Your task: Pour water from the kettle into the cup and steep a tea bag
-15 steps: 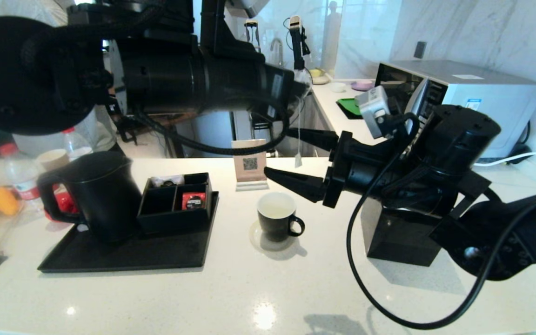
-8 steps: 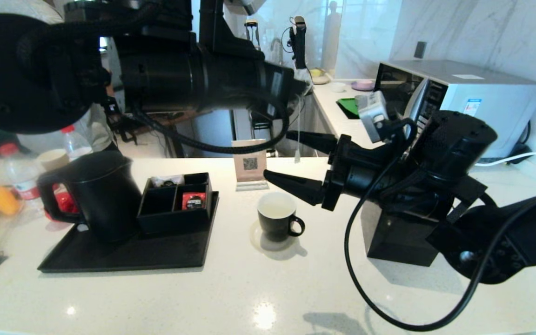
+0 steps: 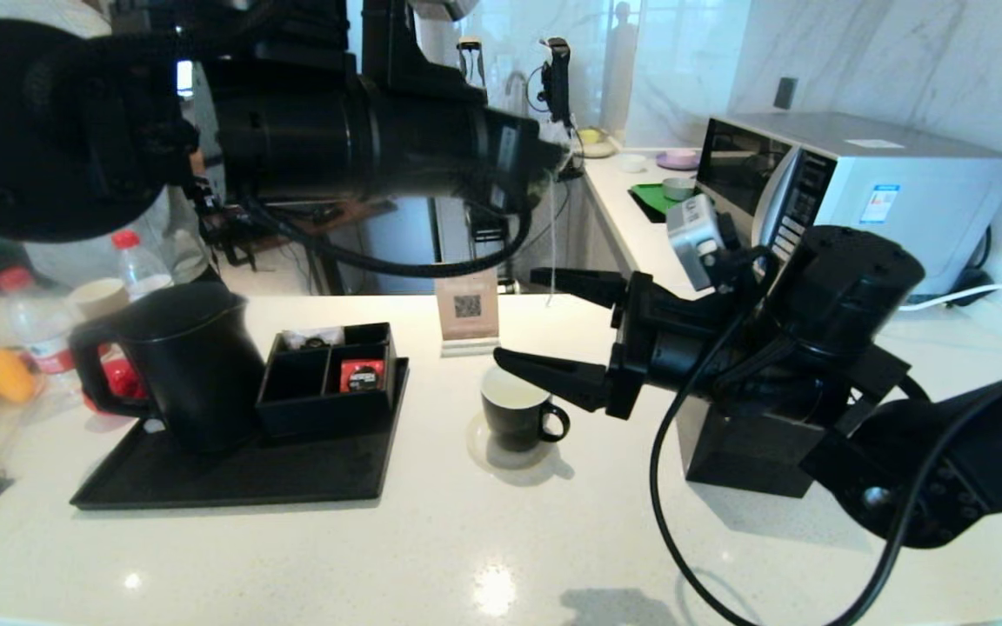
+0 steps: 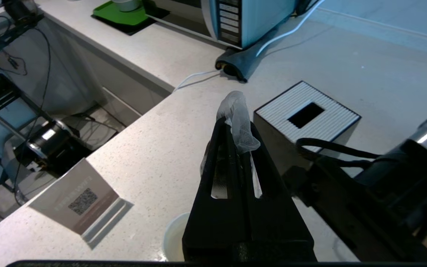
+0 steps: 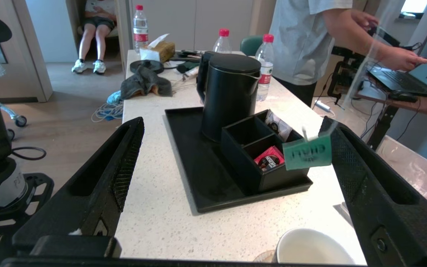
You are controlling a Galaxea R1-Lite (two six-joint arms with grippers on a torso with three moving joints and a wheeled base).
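From the head camera you have the left gripper raised high above the back of the worktop, with a thin string falling from it to a small tag that hangs by the upper finger of the right gripper, whose jaws stand wide apart and empty just above the cup. The cup sits on a coaster near the middle of the worktop, and the kettle stands on the black tray toward the left edge, beside the compartment box. Your left wrist camera shows the left jaws clamped tight on the gauzy tea bag, the cup rim showing below them and the tissue box off to one side. Your right wrist camera shows the green tag dangling just beside one right finger, not yet between the pads, with the white inside of the cup beneath. To do this well, bring the tag squarely between the pads before you close, and keep the string slack so the bag is not torn.
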